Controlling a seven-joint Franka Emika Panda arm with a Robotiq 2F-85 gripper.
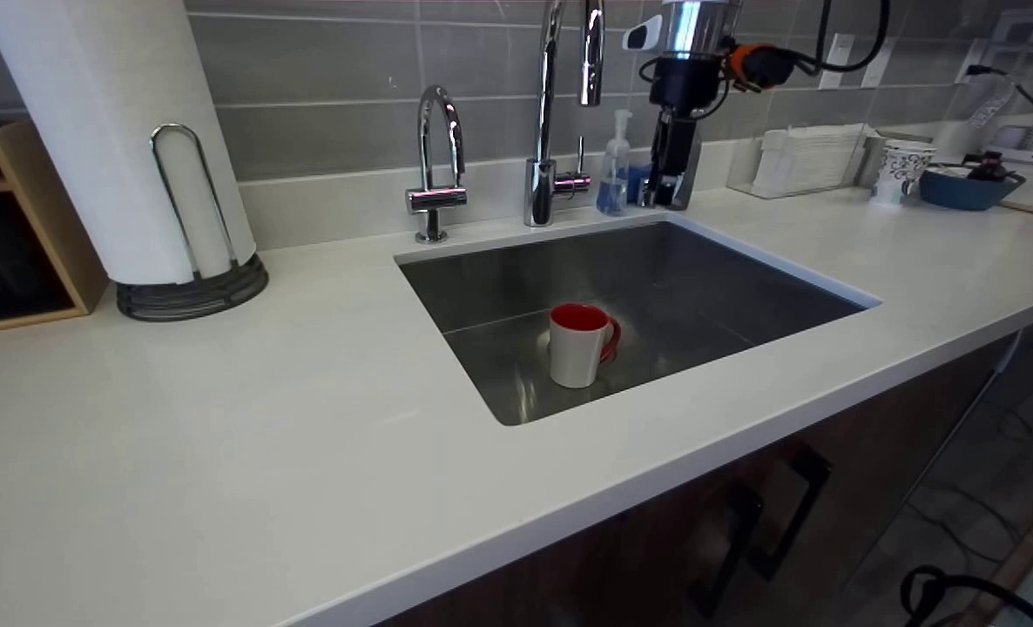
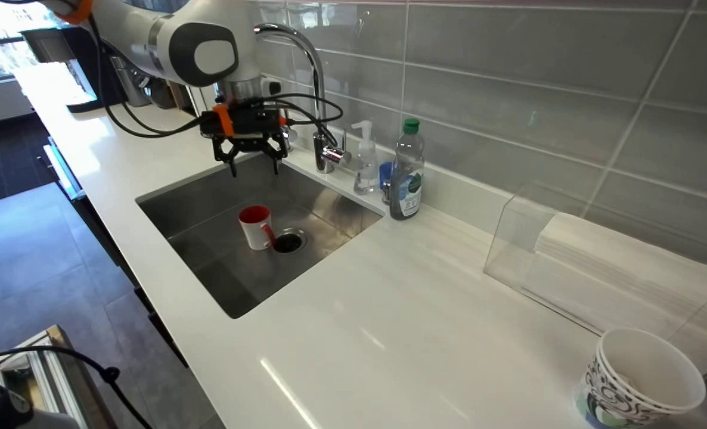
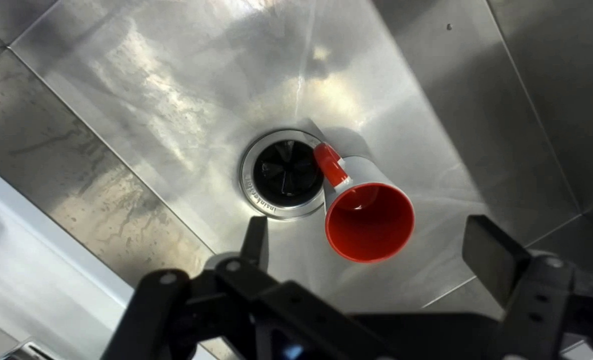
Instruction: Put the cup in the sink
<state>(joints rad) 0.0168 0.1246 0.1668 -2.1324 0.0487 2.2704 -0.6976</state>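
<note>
In an exterior view, the roll (image 1: 164, 148) stands at far left on the counter (image 1: 351, 418), then the small tap (image 1: 436, 198) and the tall tap (image 1: 538, 192). Next is the cup (image 1: 573, 353), upright on the floor of the sink (image 1: 708, 283), so the task looks done as things lie. The cup is probably glazed ceramic: stiff, light to moderate in weight, slick if wet, liable to chip if knocked on the steel. For any lift I would pinch two sides of its body just under the rim, clear of the handle (image 3: 332, 167), which in the wrist view overlaps the edge of the drain (image 3: 286, 172). Further right come the soap (image 1: 612, 178) and the arm (image 1: 691, 35). The gripper (image 2: 254, 169) hangs above the sink, its fingers (image 3: 491, 260) wide apart with nothing held. The cup lies below it, not touching; seen from the wrist, it sits beyond the tips and, side to side, about midway between them. Past the arm are the napkins (image 1: 817, 161), then the bowl (image 1: 965, 193)
</note>
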